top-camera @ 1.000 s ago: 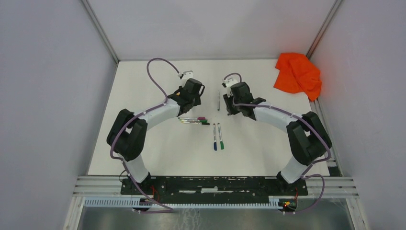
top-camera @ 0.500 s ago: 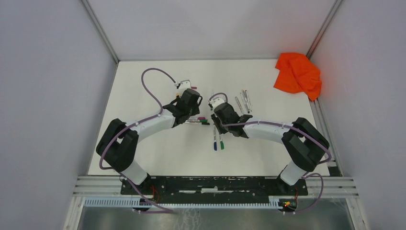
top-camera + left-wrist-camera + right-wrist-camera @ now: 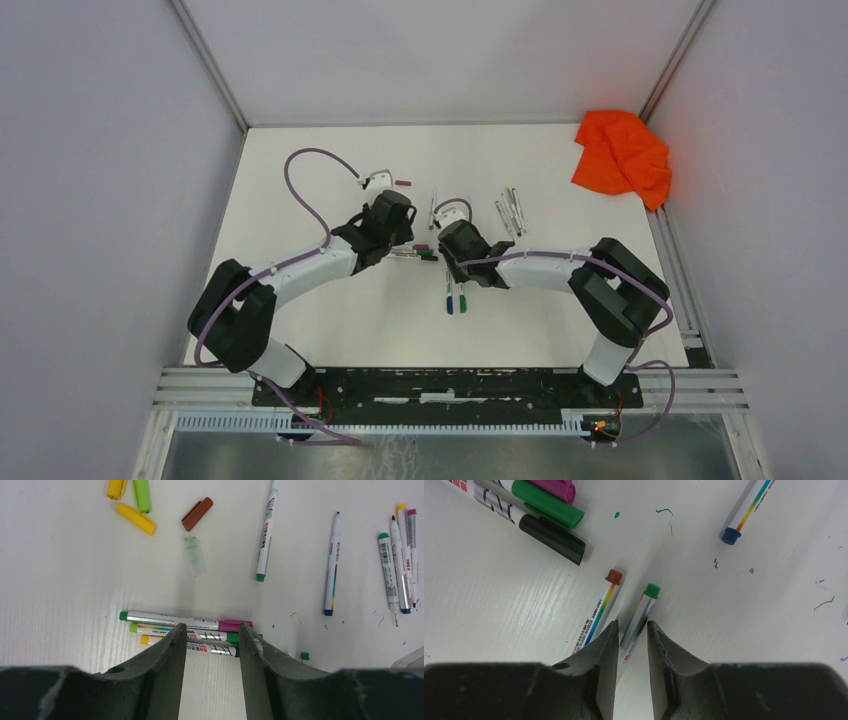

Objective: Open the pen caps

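Three capped pens lie side by side mid-table, with a magenta cap, a green cap and a black cap. My left gripper is open and empty, its fingertips well above these pens' barrels. Two more pens lie nearer, with a blue and a green cap at their near ends. My right gripper is low over them and open, its jaws astride the green-ended pen with a gap on one side. Loose caps lie farther back: yellow, green, dark red.
Uncapped pens lie at the back: one, another, and a group to the right. A pale translucent cap and a loose magenta cap lie on the white table. An orange cloth sits in the back right corner.
Both grippers have come from the back of the table toward the near side. The left now hovers over the three capped pens, the right has dropped over the two nearer pens.
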Motion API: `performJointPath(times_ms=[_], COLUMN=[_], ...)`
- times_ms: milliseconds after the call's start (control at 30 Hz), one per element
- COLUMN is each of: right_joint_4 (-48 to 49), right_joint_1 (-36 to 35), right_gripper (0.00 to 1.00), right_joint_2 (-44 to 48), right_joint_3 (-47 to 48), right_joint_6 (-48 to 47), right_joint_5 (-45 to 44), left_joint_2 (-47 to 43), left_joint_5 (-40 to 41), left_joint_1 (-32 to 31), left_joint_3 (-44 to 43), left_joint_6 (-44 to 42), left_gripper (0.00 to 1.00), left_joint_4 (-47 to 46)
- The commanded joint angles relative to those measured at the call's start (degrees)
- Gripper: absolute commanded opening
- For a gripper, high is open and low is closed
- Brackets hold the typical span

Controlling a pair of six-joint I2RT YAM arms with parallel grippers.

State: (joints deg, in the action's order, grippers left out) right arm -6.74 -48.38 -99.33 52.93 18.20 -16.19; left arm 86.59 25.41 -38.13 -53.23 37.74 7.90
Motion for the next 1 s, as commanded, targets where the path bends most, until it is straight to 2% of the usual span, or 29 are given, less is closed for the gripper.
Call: performJointPath(times_ms=[0,267,433,667,967], right_joint_4=[-0.69,2.12,4.49,9.65,22.96], right_joint_1=[-0.40,-0.32,0.19,2.40,7.96], right_gripper=[0.30,0.00,0.00,0.00,0.00], right_joint_2=[-1.84,-0.98,1.86,10.48,21.11], right_joint_3=[-0.50,-5.37,-6.12,-7.87,-12.05], right_joint_6=[2.03,4.29,3.98,3.08,5.72], right_joint_5=[-0.93,-0.41,-0.76,0.42,10.71], left_joint_2=[-2.64,-5.99,-9.24,-11.84,-11.25], left_joint_5=[1.84,1.25,-1.17,-8.54,-24.36], left_joint_1=[-0.36,-0.28,-0.28,-0.32,-0.28], left_joint_3=[0.98,3.05,5.63,9.73,16.74], left_joint_6=[1.64,1.90,1.32,0.29,-0.39], left_gripper=[0.50,0.49,0.50,0.55,0.57], left_joint_4=[-2.32,-2.81,-5.52,-14.30,-31.98])
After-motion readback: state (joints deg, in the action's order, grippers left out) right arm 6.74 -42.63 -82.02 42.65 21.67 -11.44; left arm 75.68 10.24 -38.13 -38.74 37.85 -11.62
